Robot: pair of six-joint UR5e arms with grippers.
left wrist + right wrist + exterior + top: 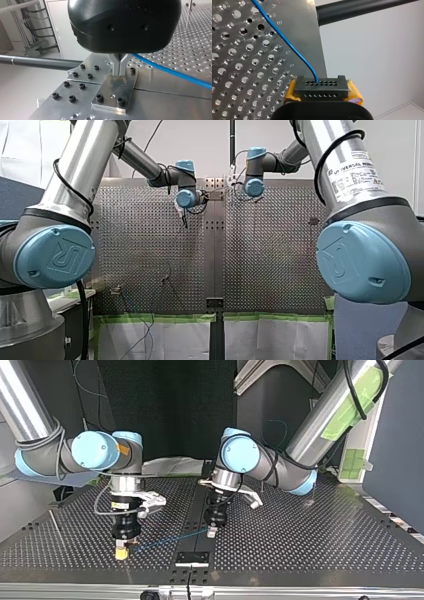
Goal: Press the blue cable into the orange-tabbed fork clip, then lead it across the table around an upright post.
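**A:** Holding the blue cable [170, 539] stretched between both hands, low over the bench [320, 535], towards the top view's lower edge. Where do we grip it?

**B:** Our right hand [322, 88], yellow-padded, is clamped on the cable's end. Our left hand [120, 65] has its metal fingers together, seemingly pinching the cable just above a bolted plate [113, 93].

**A:** And the fork clip?

**B:** We cannot make it out. Our judgement: hold the span straight, carry it level over the fork's slot, then press down squarely, allowing no slack.
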